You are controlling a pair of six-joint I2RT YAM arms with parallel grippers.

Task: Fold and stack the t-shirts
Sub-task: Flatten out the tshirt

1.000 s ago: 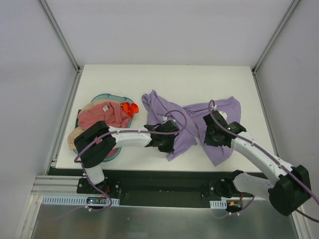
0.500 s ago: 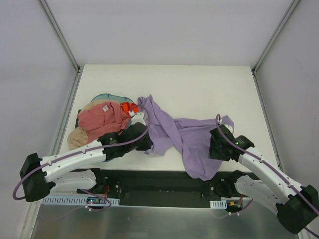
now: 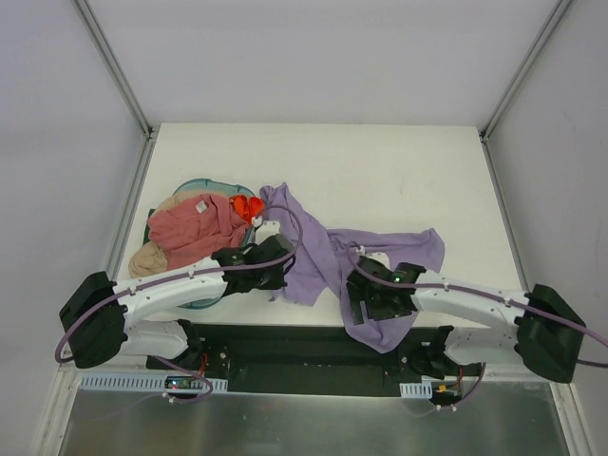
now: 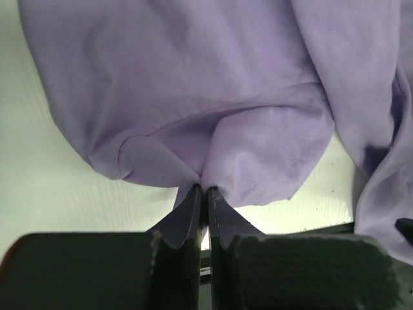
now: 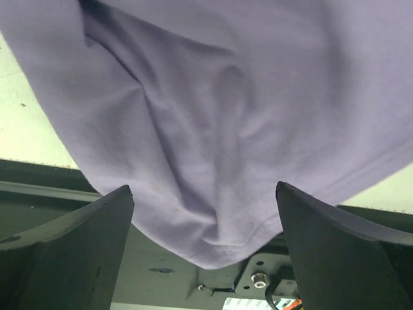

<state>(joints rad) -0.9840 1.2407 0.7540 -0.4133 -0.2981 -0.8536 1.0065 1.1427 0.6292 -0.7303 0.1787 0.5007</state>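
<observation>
Top external view: barely getting started, nothing folded or stacked. Pinching a bunched fold of the purple shirt (image 3: 380, 252) with the left gripper (image 4: 205, 190), jaws clamped together on cloth. Holding the right gripper (image 5: 201, 190) wide apart over the same shirt, gripping nothing. Lying crumpled along the near edge of the table (image 3: 380, 161), one end drooping over it. Sitting heaped on the basket (image 3: 204, 182): pink shirt (image 3: 195, 226), tan shirt (image 3: 147, 258). Needing spreading, folding and stacking for all three.
</observation>
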